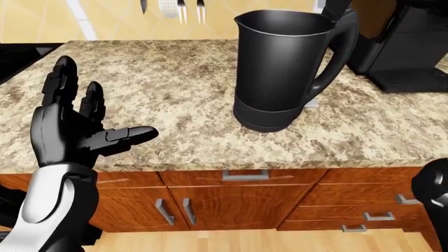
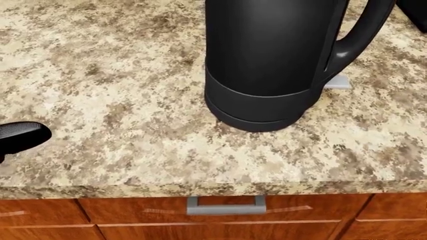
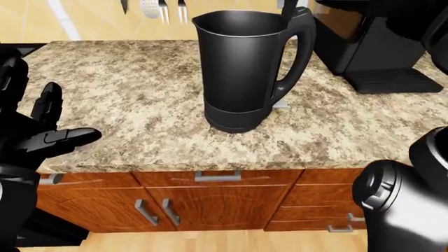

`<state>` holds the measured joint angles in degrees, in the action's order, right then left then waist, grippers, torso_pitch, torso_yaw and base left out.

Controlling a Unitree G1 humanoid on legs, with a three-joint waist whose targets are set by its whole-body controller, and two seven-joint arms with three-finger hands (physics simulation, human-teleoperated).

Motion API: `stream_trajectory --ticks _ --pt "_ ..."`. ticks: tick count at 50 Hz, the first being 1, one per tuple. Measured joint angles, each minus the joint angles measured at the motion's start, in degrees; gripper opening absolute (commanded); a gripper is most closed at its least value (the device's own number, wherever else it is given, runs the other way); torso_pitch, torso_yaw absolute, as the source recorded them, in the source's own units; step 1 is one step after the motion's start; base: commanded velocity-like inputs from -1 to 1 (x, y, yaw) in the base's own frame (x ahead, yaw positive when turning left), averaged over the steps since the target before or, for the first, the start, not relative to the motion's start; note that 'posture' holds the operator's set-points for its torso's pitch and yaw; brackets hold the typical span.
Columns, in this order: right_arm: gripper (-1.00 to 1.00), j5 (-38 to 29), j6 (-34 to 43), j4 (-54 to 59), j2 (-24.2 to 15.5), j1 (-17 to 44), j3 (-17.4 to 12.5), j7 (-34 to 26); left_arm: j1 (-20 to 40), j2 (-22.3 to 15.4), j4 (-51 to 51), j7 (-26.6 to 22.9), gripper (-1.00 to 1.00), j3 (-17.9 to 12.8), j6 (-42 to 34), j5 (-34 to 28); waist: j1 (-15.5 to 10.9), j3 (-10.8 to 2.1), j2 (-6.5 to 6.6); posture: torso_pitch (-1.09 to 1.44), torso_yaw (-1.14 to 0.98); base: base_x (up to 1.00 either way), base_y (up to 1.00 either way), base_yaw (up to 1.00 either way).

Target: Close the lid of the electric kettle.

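The kettle (image 1: pixel 287 68) stands on the speckled counter (image 1: pixel 175 89), right of centre in the left-eye view, its mouth open; the lid (image 1: pixel 336 8) stands up behind the handle and is cut off by the top edge. In the head view only the kettle's lower body shows. The left hand (image 1: pixel 73 123) is raised at the left, over the counter's near edge, well apart from the kettle, fingers spread and thumb pointing toward it (gripping nothing). Of the right arm (image 3: pixel 406 199) a dark rounded part shows at bottom right; part of its hand shows at top right. A coffee machine (image 1: pixel 409 44) sits at the right.
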<state>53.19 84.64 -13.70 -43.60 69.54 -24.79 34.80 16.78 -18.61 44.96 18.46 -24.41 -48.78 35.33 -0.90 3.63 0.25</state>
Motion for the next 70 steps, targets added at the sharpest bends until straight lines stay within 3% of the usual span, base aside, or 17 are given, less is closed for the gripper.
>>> stream_trajectory --ticks 8,17,33,41,55,64,70 --pt "1.0 5.77 -5.38 5.45 -1.02 3.8 7.13 3.02 0.42 0.0 0.39 -0.11 1.0 -0.01 -0.4 0.15 -0.22 0.21 -0.04 0.0 0.0 0.0 0.0 0.0" --pt "1.0 4.51 -9.14 12.45 -0.01 7.7 9.5 0.68 0.11 0.38 -0.23 -0.38 1.0 0.74 0.14 -0.67 -0.41 0.26 -0.26 0.0 0.0 0.0 0.0 0.0" --pt "1.0 -3.9 -13.31 20.16 8.28 7.69 10.65 -5.0 -0.26 0.87 -0.58 -1.22 1.0 0.68 0.71 -1.59 -0.4 0.23 0.06 0.0 0.0 0.0 0.0 0.0" --pt "1.0 -9.33 -15.75 26.83 11.4 12.44 13.36 -8.69 -0.61 1.25 -0.73 -1.53 1.0 1.3 1.16 -2.1 -0.08 0.1 0.52 0.0 0.0 0.0 0.0 0.0" --pt "1.0 -18.73 -18.42 23.38 19.22 10.58 13.78 -11.88 -0.36 1.13 -1.02 -1.55 1.0 0.93 1.08 -2.02 0.55 -0.65 0.87 0.0 0.0 0.0 0.0 0.0" --pt "1.0 -20.78 -19.1 20.85 22.36 9.58 13.77 -12.78 -0.48 1.22 -0.53 -1.51 1.0 0.68 0.86 -1.72 1.0 -1.01 1.22 0.0 0.0 0.0 0.0 0.0" --pt "1.0 -22.46 -19.68 20.14 24.66 9.34 15.52 -15.03 -0.4 1.16 -0.83 -1.45 1.0 0.75 0.95 -1.64 1.43 -1.19 1.54 0.0 0.0 0.0 0.0 0.0"
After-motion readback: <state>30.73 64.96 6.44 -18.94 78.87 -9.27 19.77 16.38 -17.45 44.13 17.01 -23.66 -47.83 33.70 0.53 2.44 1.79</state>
